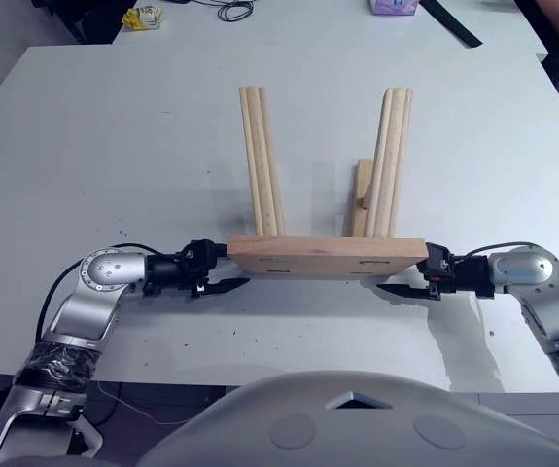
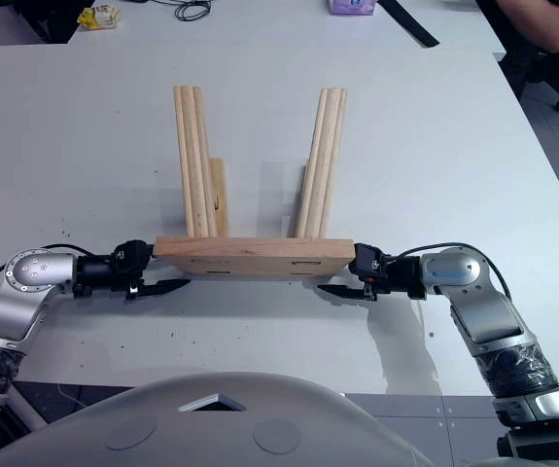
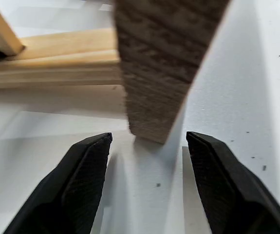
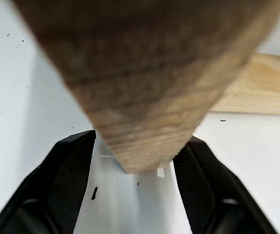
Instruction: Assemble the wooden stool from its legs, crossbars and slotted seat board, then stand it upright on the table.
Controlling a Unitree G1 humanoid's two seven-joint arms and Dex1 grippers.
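Note:
The slotted seat board (image 1: 326, 258) stands on its long edge near the table's front. Two pairs of wooden legs, the left pair (image 1: 260, 161) and the right pair (image 1: 388, 161), are joined to it and lie flat, pointing away from me. The lower leg shows at the inner side of the right pair. My left gripper (image 1: 223, 284) is at the board's left end, open, its fingers (image 3: 88, 165) straddling that end with gaps. My right gripper (image 1: 401, 288) is at the right end, open, its fingers (image 4: 71, 170) close on either side of the board (image 4: 140, 87).
The grey table (image 1: 114, 146) has free room on both sides of the stool. Along the far edge lie a yellow item (image 1: 145, 16), black cables (image 1: 235, 10), a purple box (image 1: 393, 6) and a black strap (image 1: 449, 21). The table's front edge runs just below the grippers.

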